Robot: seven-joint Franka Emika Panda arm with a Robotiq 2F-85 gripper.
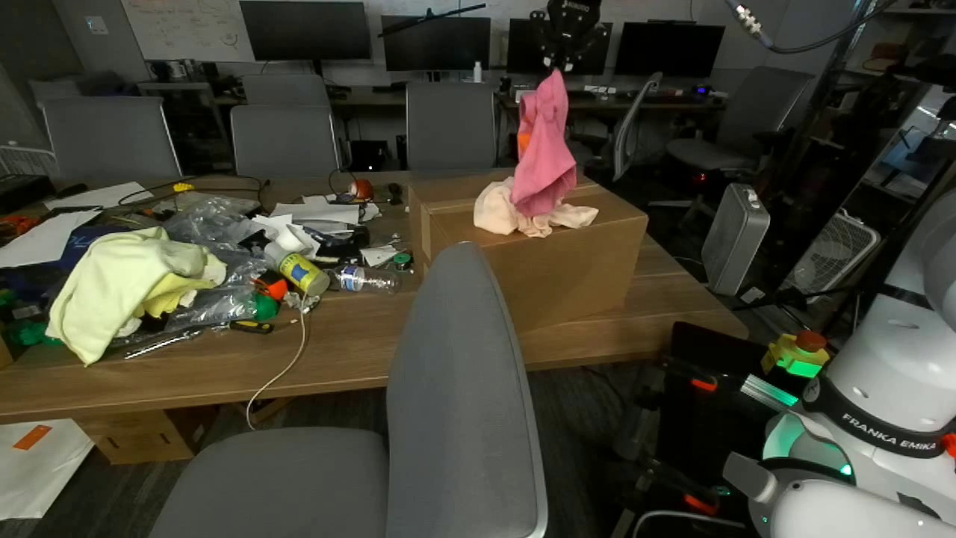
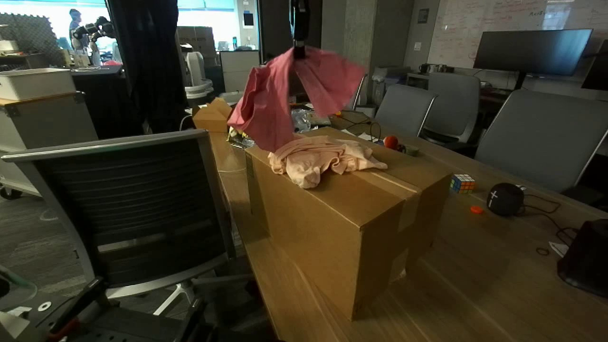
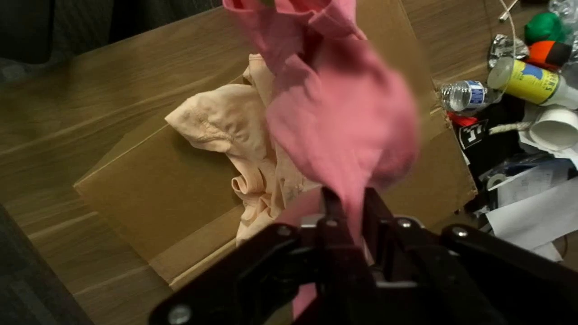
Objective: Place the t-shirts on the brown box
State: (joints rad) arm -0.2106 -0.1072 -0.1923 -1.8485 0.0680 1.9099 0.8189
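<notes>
My fingers [image 3: 377, 210] are pinching one pink t-shirt [image 1: 547, 157].
Brown box [image 2: 323, 242]: bare top flanking one peach t-shirt [image 2: 327, 156] reaching edge.

Pink t-shirt [image 1: 549, 146] hangs bunched from hand [image 3: 351, 197] over brown box [image 2: 318, 237]. Peach t-shirt [image 2: 323, 159] crumpled on box top, contact with pink unclear. Box closed, taped, on table [image 1: 358, 329]. Yellow cloth [image 1: 123, 276] heaped well apart, same table.

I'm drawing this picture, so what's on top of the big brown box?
A crumpled peach t-shirt lies on the brown box. The pincer holds a pink t-shirt over it; I can't tell whether they touch. What's under the peach t-shirt is covered.
</notes>
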